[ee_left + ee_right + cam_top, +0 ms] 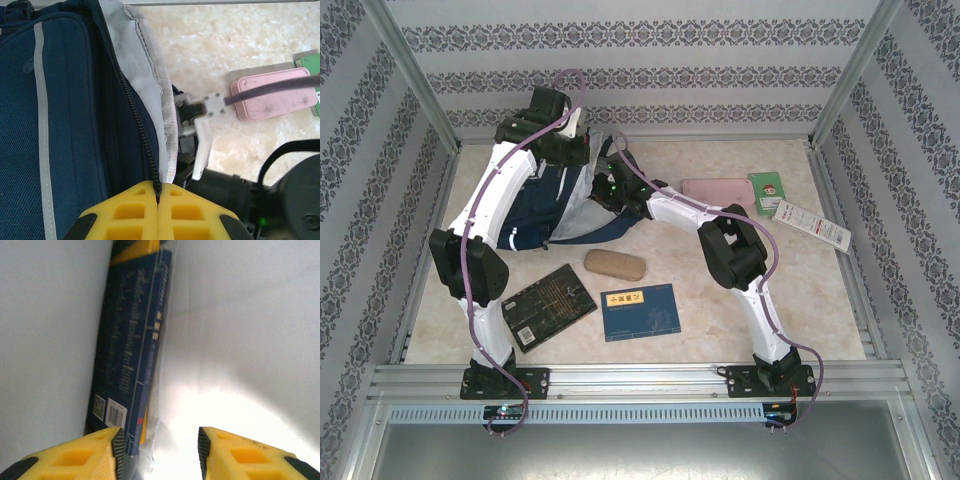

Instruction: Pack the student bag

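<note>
The navy student bag [542, 215] lies at the back left of the table, mouth open toward the right. My left gripper [158, 197] is shut on the bag's black zipper edge [135, 115] and holds it up beside the grey lining [150, 75]. In the top view the left gripper [578, 152] hangs over the bag's far side. My right gripper [607, 190] reaches into the opening. Inside, the right gripper [159, 440] stands open between pale lining walls [240, 330]. A dark blue book [132, 350] stands on edge just beside the left finger [107, 450], free of the jaws.
In front of the bag lie a dark book [548, 305], a blue book [640, 311] and a tan case [615, 265]. A pink case [717, 192], a green card [767, 192] and a white packet [812, 225] sit at the back right. Metal frame rails border the table.
</note>
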Motion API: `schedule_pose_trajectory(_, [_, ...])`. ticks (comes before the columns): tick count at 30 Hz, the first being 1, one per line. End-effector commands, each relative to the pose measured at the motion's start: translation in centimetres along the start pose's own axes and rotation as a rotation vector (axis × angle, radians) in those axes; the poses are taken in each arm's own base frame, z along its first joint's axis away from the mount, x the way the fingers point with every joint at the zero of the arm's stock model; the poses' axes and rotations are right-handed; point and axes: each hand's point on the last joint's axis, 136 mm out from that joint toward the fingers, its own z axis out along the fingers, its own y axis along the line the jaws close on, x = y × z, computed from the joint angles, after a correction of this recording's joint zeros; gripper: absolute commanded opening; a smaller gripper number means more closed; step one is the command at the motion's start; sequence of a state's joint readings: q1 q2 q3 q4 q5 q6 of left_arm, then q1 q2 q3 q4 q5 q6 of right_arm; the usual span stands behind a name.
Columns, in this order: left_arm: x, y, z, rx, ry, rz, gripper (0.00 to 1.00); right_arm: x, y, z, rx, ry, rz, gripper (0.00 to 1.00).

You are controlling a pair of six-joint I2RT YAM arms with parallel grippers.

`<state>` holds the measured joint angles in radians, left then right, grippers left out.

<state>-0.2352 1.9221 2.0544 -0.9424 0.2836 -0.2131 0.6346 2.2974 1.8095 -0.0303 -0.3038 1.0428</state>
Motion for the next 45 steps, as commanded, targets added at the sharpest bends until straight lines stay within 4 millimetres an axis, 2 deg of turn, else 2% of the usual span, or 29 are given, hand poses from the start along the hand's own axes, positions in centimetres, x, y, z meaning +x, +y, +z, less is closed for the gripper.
schedule_pose_trajectory(1, [-2.6,-1.1,-2.4,0.027,-0.123,0.034,0.0,-0.5,-0.5,-0.1,-0.009,-0.006,-0.005,0.42])
schedule_pose_trajectory(4, [-2.5,-1.2,-2.4,0.03,-0.122,0.034,0.0,0.0,-0.4,0.1,-0.015,0.009,0.0,0.4])
schedule_pose_trajectory(7, [-2.2,-1.1,-2.0,0.034,-0.107,0.026,0.02,0.1,-0.7,-0.9,-0.003,0.003,-0.01,0.41])
schedule_pose_trajectory(12, [-1.1,-0.8,-0.5,0.042,-0.076,0.001,0.08,-0.3,-1.9,-4.9,0.044,-0.033,-0.048,0.42])
schedule_pose_trajectory(16, [-0.1,-0.5,0.8,0.052,-0.051,-0.031,0.13,0.7,-2.8,-8.9,0.09,-0.027,-0.102,0.42])
schedule_pose_trajectory(17, [0.2,-0.5,1.1,0.06,-0.045,-0.041,0.18,1.3,-3.2,-10.0,0.107,-0.016,-0.118,0.42])
schedule_pose_trajectory(21, [1.3,-0.4,2.2,0.076,-0.032,-0.076,0.19,4.3,-4.8,-14.2,0.175,0.041,-0.206,0.4])
schedule_pose_trajectory(24, [1.9,-0.2,3.0,0.078,-0.02,-0.099,0.29,7.3,-6.3,-16.9,0.218,0.107,-0.254,0.37])
schedule_pose_trajectory(27, [2.3,-0.1,3.6,0.086,-0.015,-0.118,0.3,10.8,-7.7,-18.9,0.259,0.18,-0.308,0.34])
schedule_pose_trajectory(30, [2.4,-0.1,3.9,0.088,-0.015,-0.134,0.35,14.1,-9.3,-20.2,0.307,0.246,-0.344,0.32])
schedule_pose_trajectory(36, [3.3,-0.2,4.4,0.091,0.007,-0.135,0.37,18.0,-11.3,-21.4,0.345,0.303,-0.368,0.33])
schedule_pose_trajectory(40, [4.3,-0.4,4.7,0.101,0.026,-0.14,0.37,20.5,-13.1,-20.2,0.374,0.382,-0.364,0.32])
schedule_pose_trajectory(45, [5.9,-1.0,4.6,0.097,0.049,-0.143,0.37,21.5,-14.5,-18.1,0.401,0.43,-0.383,0.32])
